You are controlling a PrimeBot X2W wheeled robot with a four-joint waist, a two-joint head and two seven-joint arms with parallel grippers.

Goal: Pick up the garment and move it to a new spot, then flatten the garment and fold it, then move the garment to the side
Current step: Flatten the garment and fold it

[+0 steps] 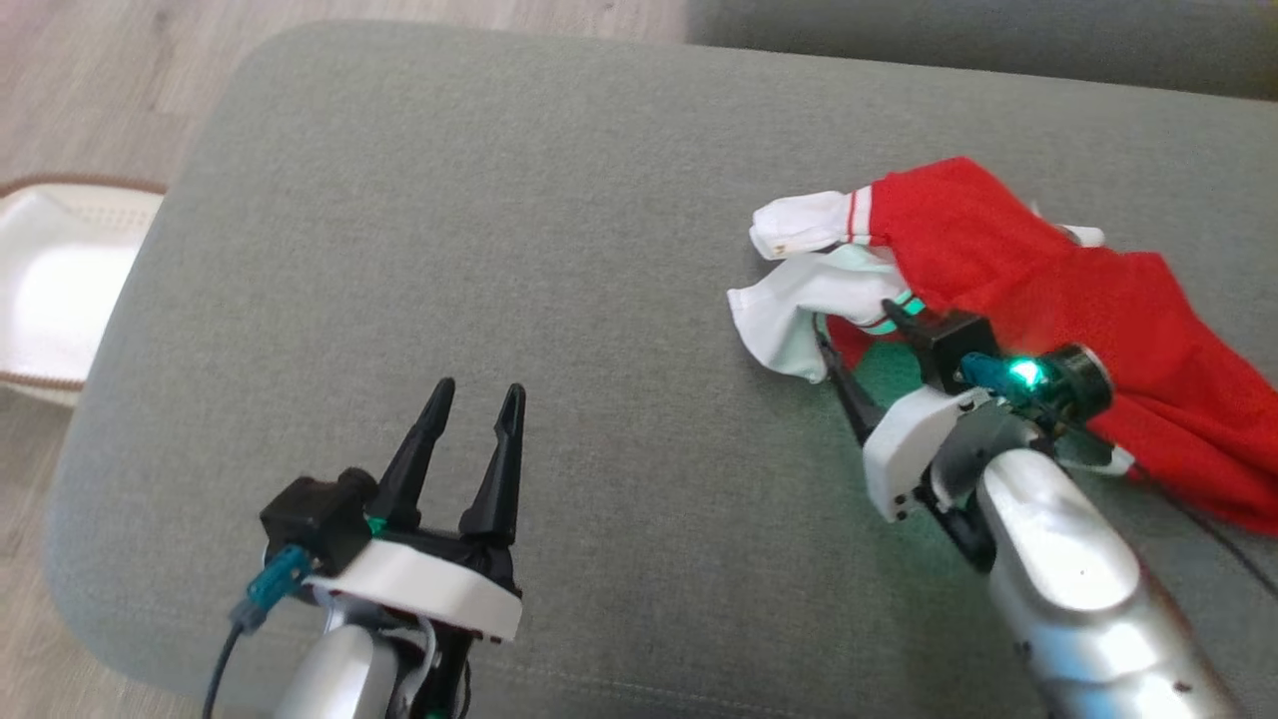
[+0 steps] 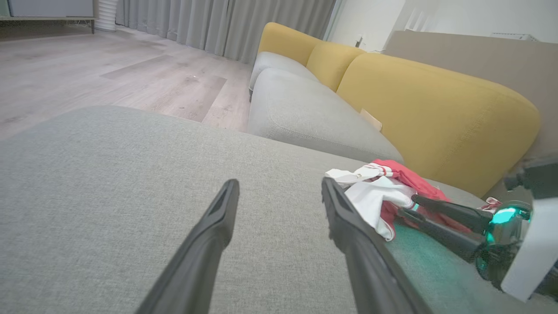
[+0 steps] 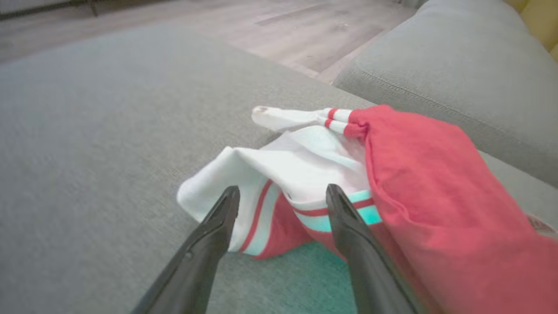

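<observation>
Right gripper released, jaws wide, tips right at the near white hem of the garment, which lies crumpled just ahead of it on the grey cushion. Best move, I'd say: sink lower, bite 1 thick fold rather than a loose flap, then lift cleanly. Left gripper released too, garment well off to its side. Red body, white sleeves with red stripes, soft and bunched; expect it to drape.

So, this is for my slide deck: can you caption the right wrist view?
Open right hand poised at a crumpled red-and-white shirt lying on a grey sofa cushion.
</observation>
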